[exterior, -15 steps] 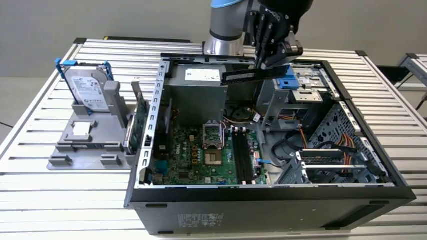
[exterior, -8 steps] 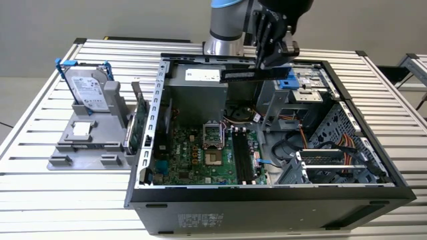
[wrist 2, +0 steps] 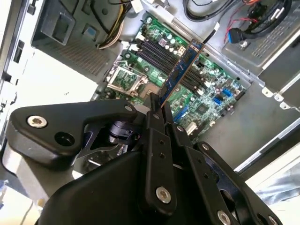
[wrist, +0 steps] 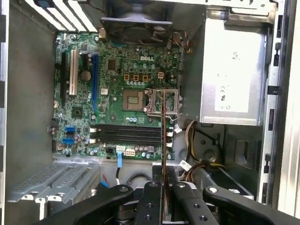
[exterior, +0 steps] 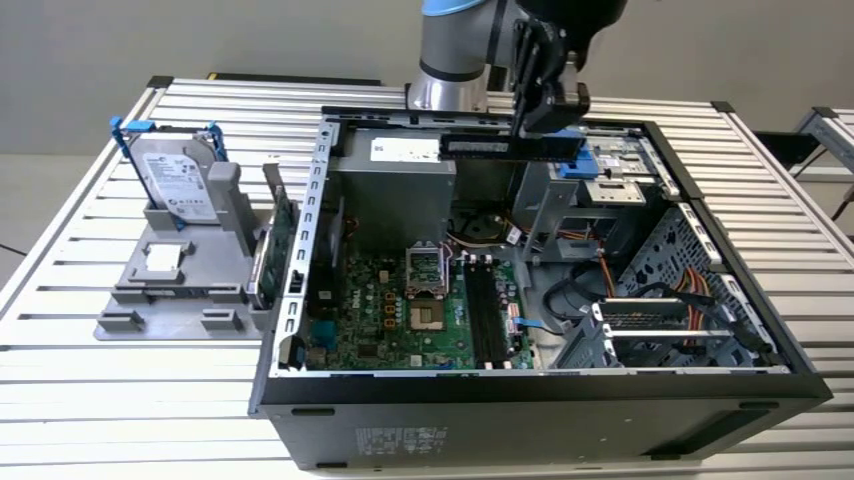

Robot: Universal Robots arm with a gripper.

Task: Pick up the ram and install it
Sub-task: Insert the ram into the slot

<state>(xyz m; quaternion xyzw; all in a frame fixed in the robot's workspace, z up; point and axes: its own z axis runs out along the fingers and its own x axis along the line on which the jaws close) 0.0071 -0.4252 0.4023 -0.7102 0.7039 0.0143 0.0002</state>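
Ribbed aluminium slats of the desk (exterior: 134,400) carry an open black steel computer case (exterior: 534,420), laid on its side. Above it we see the robot's black hand (exterior: 542,125) clamped on the ram (exterior: 481,147), a long, thin, dark blue-green circuit stick with black chips. It is held level in the air over the case's far end, well apart from the glossy green motherboard (exterior: 400,310). In the first wrist view the ram (wrist: 163,122) shows edge-on as a thin line crossing the long black plastic memory slots (wrist: 126,133). We judge it needs turning parallel to a slot, its notch matched, then even downward pressure, since so thin a board would flex under skewed force. We cannot tell whether the slot latches are open.
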